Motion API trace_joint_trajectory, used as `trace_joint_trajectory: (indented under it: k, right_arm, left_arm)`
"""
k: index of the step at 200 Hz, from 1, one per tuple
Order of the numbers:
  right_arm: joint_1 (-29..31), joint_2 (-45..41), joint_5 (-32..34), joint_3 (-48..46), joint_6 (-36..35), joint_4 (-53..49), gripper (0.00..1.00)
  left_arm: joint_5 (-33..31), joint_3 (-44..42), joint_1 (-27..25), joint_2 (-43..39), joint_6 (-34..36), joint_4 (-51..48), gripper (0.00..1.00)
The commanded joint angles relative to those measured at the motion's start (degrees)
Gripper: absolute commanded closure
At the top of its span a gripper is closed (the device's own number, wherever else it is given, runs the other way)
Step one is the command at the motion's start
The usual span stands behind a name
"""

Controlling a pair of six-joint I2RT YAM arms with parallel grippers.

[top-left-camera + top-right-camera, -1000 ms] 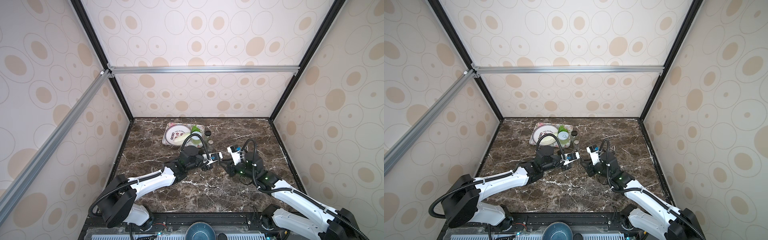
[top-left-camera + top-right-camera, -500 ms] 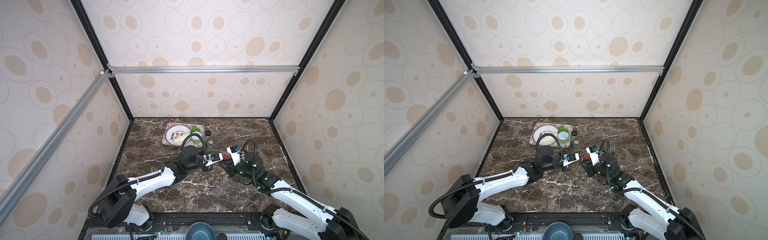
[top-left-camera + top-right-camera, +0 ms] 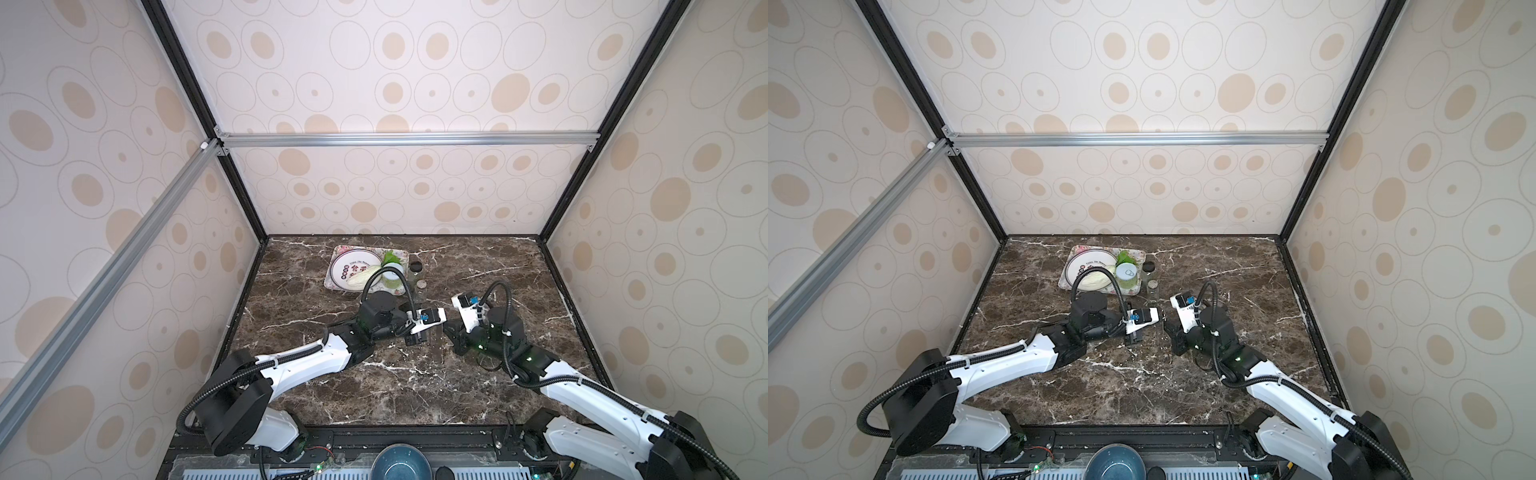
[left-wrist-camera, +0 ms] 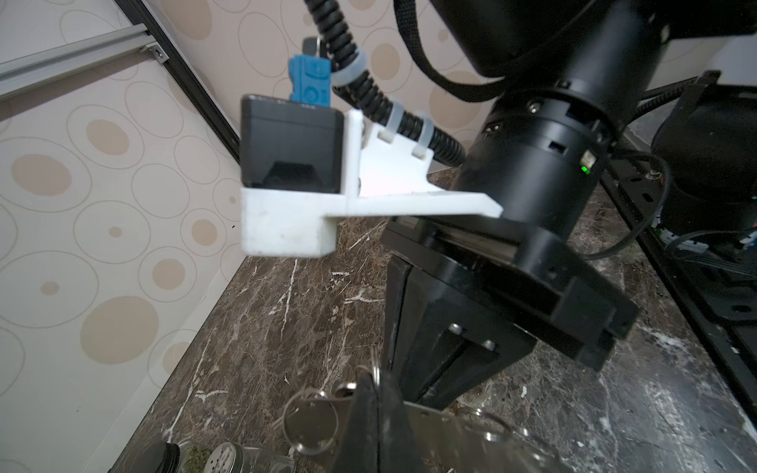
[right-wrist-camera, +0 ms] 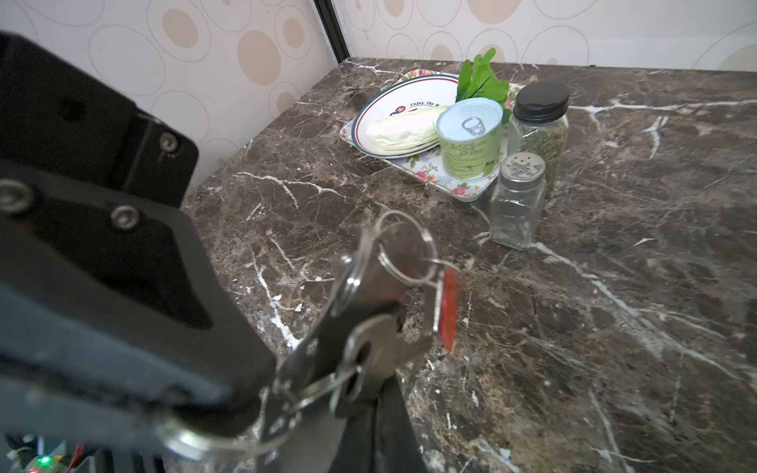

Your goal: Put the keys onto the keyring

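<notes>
Between the shut jaws of left gripper (image 4: pixel 366 393) and right gripper (image 4: pixel 428 395), pinches the keys (image 5: pixel 368 348) from both sides. Carries the keyring (image 5: pixel 403 250) just beyond the tips, with red tag (image 5: pixel 447 307) apparently hung on it. Seems partly threaded; cannot tell what remains.

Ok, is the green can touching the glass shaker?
Apart. In both top views a visible gap separates the green can from the glass shaker beside it.
</notes>
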Motion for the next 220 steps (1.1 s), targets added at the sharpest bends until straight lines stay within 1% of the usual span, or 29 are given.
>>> trace_joint_trajectory:
  k: [1,18,23,70,166,194,205,208,215,220]
  right_arm:
    - [0.31,-0.82,2.29,-0.76,-0.34,0.60,1.00]
    - [0.37,-1.71,3.81,-1.10,-0.34,0.32,1.00]
    - [0.34,-2.04,4.14,-1.24,-0.35,0.19,1.00]
    - [0.28,-5.36,7.48,-2.34,-0.35,-0.42,1.00]
    - [0.30,-6.45,7.65,-2.17,-0.27,-1.26,1.00]
    - [0.38,-6.15,6.89,-2.10,-0.34,-1.21,1.00]
    - [0.35,-5.89,5.35,-1.95,-0.74,-1.11,1.00]
    - [0.36,-5.78,4.76,-1.83,-0.86,-0.97,0.98]
    - [0.38,-5.50,3.70,-1.81,-1.00,-0.63,0.88]
    - [0.52,-5.24,3.19,-1.77,-1.04,-0.36,0.83]
  left_arm:
    - [-0.83,1.81,-0.11,-2.05,0.23,1.57,1.00]
    - [-1.66,1.26,-0.09,-2.67,0.67,1.72,1.00]
    - [-3.63,1.03,-0.13,-2.81,0.78,1.64,1.00]
    - [-9.88,0.76,-0.02,-2.81,2.80,-0.02,1.00]
    - [-10.04,1.05,-0.06,-2.30,3.24,-0.20,1.00]
    - [-9.95,1.03,-0.09,-2.28,3.24,-0.29,1.00]
    - [-9.58,1.02,-0.07,-2.22,3.24,-0.16,1.00]
    - [-9.45,1.01,-0.02,-2.25,3.18,-0.18,1.00]
    - [-9.15,1.11,-0.03,-2.22,3.07,-0.21,1.00]
    - [-8.67,1.20,-0.07,-2.09,2.94,-0.19,1.00]
